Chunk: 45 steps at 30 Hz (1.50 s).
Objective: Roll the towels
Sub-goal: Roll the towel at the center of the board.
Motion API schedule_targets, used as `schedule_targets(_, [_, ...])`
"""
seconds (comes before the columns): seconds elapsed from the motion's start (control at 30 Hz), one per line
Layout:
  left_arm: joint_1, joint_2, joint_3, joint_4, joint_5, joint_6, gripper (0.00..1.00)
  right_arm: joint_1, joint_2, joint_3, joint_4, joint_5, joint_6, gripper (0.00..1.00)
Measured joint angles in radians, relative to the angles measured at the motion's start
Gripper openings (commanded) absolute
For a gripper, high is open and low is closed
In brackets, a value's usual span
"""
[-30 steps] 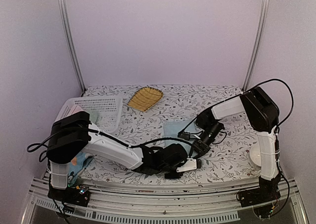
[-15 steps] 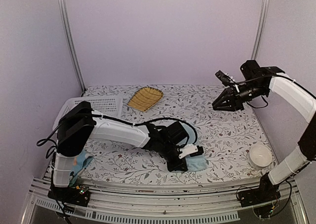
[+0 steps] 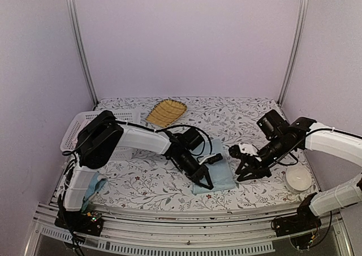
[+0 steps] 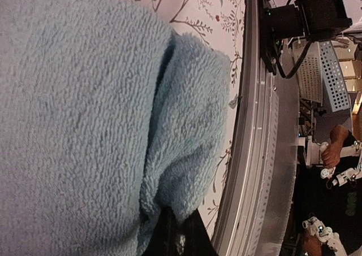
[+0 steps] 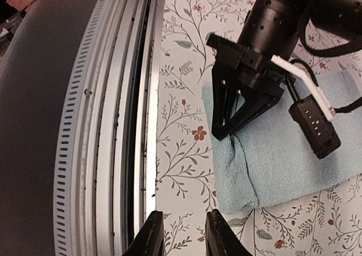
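The plain towel [image 3: 223, 174] lies near the front edge of the flowered table [image 3: 249, 112], its near edge folded over. The left gripper [image 3: 208, 183] stands on it, fingers closed on that fold. The right gripper [image 3: 246, 174] hovers just beside the towel, fingers [image 5: 150, 233] spread, holding nothing. A second towel [image 3: 96, 185] is bunched by the left arm's base, mostly hidden. A white bowl [image 3: 297, 178] stands to the right, a yellow tray [image 3: 166, 112] at the back, and a white basket [image 3: 76, 125] on the left, its contents blocked by the arm.
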Motion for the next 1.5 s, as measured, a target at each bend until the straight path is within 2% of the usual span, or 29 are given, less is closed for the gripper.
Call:
schedule_targets(0.3, [0.002,0.003,-0.010,0.022,0.021,-0.074,0.00,0.184,0.179,-0.077,0.247,0.235,0.029,0.35])
schedule_targets(0.7, [0.005,0.004,-0.027,0.060,0.037,-0.109,0.01,0.258,0.326,-0.111,0.415,0.371,0.049,0.37])
schedule_targets(0.87, [0.006,0.004,-0.027,0.061,0.039,-0.110,0.01,0.261,0.364,-0.115,0.458,0.407,0.054,0.22])
schedule_targets(0.93, [0.007,0.004,-0.029,0.061,0.039,-0.110,0.02,0.261,0.378,-0.114,0.475,0.415,0.058,0.12])
schedule_targets(1.0, [0.009,0.004,-0.031,0.063,0.040,-0.109,0.05,0.261,0.383,-0.113,0.485,0.420,0.059,0.06])
schedule_targets(1.03, [0.010,0.004,-0.033,0.066,0.042,-0.109,0.11,0.260,0.384,-0.108,0.484,0.421,0.061,0.04])
schedule_targets(1.17, [0.016,-0.008,-0.072,0.106,0.043,-0.099,0.30,0.260,0.394,-0.085,0.446,0.392,0.058,0.03])
schedule_targets(1.27, [0.017,-0.089,-0.168,0.162,0.003,-0.087,0.39,0.260,0.405,-0.058,0.381,0.331,0.047,0.03])
schedule_targets(1.5, [0.024,-0.438,-0.509,0.335,-0.212,-0.071,0.43,0.233,0.507,0.054,0.156,0.158,0.031,0.02])
